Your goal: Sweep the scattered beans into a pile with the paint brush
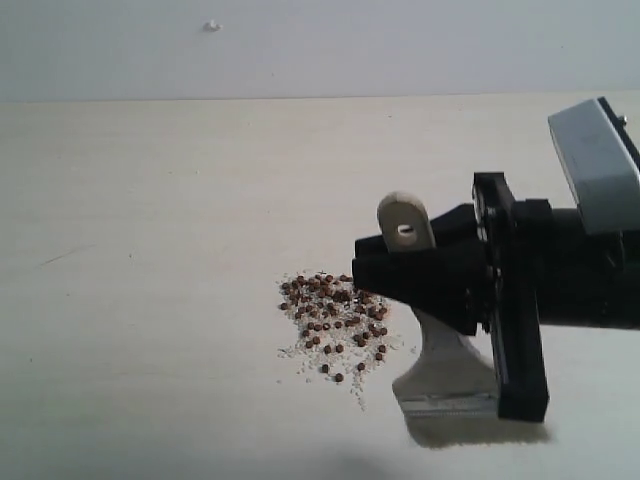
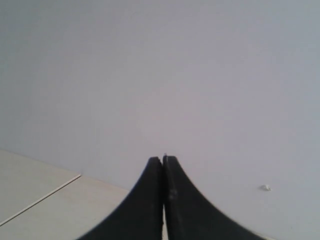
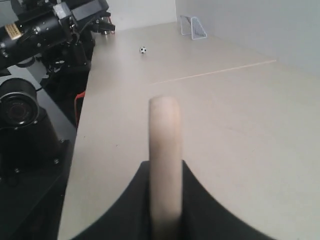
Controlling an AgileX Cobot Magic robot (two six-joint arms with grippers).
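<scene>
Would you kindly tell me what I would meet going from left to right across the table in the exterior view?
beans → paint brush → grey cover of the right arm

Black right gripper [image 3: 165,167] is clamped on the pale wooden paint brush handle [image 3: 165,132], seen edge-on, its rounded end sticking out past the jaws. Light beige tabletop [image 3: 240,125] beyond. A small black-and-white ball [image 3: 143,50] and a small white mesh goal [image 3: 194,27] sit at the far end, with black camera hardware [image 3: 20,107] off the table's edge.
</scene>
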